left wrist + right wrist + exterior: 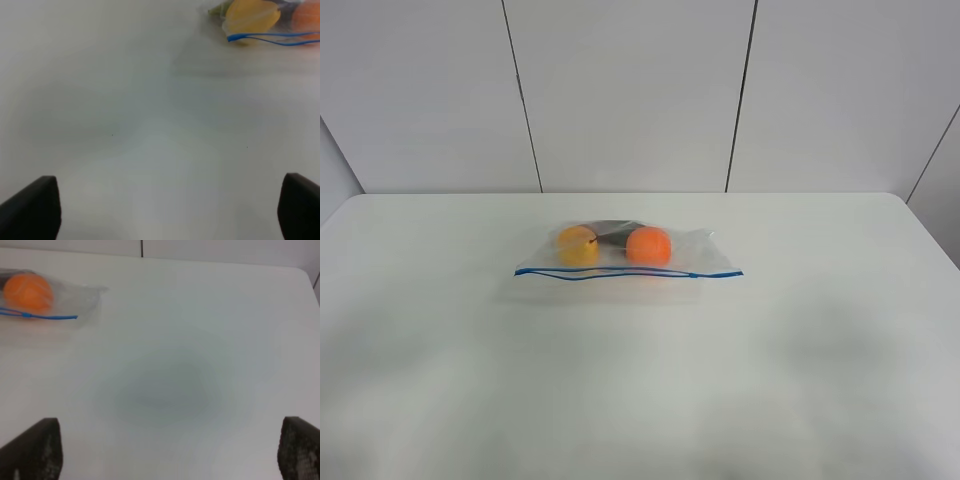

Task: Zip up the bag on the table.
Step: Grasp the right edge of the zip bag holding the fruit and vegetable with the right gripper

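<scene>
left gripper: jaws stood wide apart, empty, two dark fingertips showing | right gripper: jaws stood wide apart, empty, both dark fingertips showing

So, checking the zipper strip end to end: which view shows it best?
Exterior high: the whole zipper strip shows, both ends. Left wrist catches only the end by the yellow fruit; right wrist only the end by the orange fruit.

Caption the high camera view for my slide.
Clear zip bag holding a yellow fruit and an orange fruit lies on the white table, blue zipper strip along its near edge.
</scene>
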You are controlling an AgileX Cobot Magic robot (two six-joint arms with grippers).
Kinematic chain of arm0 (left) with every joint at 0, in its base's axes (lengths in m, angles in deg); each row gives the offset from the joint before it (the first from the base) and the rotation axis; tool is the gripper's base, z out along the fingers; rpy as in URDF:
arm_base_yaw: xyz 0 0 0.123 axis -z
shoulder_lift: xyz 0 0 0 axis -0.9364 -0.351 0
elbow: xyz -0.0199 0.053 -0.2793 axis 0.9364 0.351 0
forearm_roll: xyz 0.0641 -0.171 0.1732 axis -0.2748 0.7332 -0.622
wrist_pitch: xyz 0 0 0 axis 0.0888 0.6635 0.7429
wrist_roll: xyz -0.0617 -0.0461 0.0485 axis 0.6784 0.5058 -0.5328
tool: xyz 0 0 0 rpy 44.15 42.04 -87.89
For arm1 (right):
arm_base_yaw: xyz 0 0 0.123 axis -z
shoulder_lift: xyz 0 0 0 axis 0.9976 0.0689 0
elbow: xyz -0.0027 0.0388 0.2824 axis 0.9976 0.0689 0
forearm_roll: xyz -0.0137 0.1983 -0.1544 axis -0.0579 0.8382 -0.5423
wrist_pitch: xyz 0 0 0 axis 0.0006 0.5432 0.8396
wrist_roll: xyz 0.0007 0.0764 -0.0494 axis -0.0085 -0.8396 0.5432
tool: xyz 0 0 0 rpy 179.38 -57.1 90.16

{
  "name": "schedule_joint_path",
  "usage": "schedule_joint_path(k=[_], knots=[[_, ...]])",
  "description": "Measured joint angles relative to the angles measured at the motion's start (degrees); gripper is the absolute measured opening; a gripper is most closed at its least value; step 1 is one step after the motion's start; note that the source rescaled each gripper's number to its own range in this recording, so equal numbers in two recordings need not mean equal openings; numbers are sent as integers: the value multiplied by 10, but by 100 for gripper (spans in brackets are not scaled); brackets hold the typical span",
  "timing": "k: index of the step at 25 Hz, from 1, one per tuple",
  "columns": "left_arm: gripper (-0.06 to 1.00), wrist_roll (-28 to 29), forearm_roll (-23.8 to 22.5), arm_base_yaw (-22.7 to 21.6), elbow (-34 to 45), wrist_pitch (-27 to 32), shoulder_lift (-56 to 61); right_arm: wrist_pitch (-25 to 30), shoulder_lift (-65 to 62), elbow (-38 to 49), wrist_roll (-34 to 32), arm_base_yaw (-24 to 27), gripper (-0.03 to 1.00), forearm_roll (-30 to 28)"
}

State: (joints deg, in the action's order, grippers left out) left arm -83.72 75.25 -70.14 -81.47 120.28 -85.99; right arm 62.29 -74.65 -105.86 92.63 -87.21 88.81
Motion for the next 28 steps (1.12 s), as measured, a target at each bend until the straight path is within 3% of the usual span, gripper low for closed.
schedule_joint_path(k=[11,17,28], knots=[[100,0,0,0,0,0,0,4,43,-31,0,0,100,0],[100,0,0,0,0,0,0,4,263,-157,0,0,100,13],[100,0,0,0,0,0,0,-5,687,-375,18,0,100,154]])
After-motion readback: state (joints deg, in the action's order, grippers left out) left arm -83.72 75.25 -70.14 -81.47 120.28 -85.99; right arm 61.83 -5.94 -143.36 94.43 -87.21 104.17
